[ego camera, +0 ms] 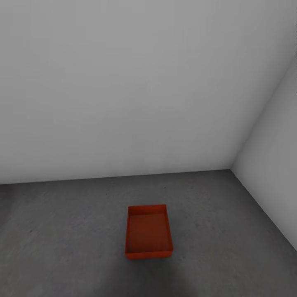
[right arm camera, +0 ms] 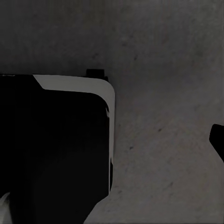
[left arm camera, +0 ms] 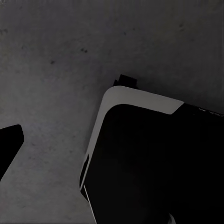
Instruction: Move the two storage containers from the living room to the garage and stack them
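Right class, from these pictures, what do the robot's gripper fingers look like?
Little of them shows. The left fingertip and the right fingertip are each plain black and tapered, seen against the grey concrete floor. No cables or markings are visible on them.

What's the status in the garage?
One storage container on the concrete floor, empty, near the wall corner. Gripper states unreadable. Nothing stacked yet.

My head sees a red-orange container [ego camera: 148,231], plain; floor [ego camera: 62,231] dark grey, speckled; walls [ego camera: 123,82] plain light grey.
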### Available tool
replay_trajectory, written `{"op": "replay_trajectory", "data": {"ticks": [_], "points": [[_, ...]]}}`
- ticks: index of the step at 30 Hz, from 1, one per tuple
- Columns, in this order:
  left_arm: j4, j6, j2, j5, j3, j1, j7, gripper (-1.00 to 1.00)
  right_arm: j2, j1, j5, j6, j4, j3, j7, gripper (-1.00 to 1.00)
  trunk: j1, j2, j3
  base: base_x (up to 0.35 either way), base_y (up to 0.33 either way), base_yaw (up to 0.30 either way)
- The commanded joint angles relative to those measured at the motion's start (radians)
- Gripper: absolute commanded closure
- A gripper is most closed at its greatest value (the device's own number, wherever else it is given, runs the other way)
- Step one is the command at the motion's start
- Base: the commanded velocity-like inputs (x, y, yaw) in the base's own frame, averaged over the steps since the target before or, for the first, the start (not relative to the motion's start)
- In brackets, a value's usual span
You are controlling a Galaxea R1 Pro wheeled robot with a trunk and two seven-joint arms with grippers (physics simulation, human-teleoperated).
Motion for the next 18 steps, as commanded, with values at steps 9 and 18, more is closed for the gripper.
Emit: {"op": "replay_trajectory", "data": {"ticks": [9,18], "points": [[0.000,0.000,0.000,0.008,-0.008,-0.001,0.002,-1.00,-0.001,-0.001,0.004,-0.006,0.003,-0.001,-0.002,-1.00,0.001,-0.002,0.013,0.000,0.000,0.000],[-0.001,-0.003,0.000,0.004,-0.008,-0.001,0.002,-1.00,-0.002,-0.001,0.004,-0.006,0.002,-0.001,-0.002,-1.00,0.001,-0.002,0.027,0.000,0.000,0.000]]}}
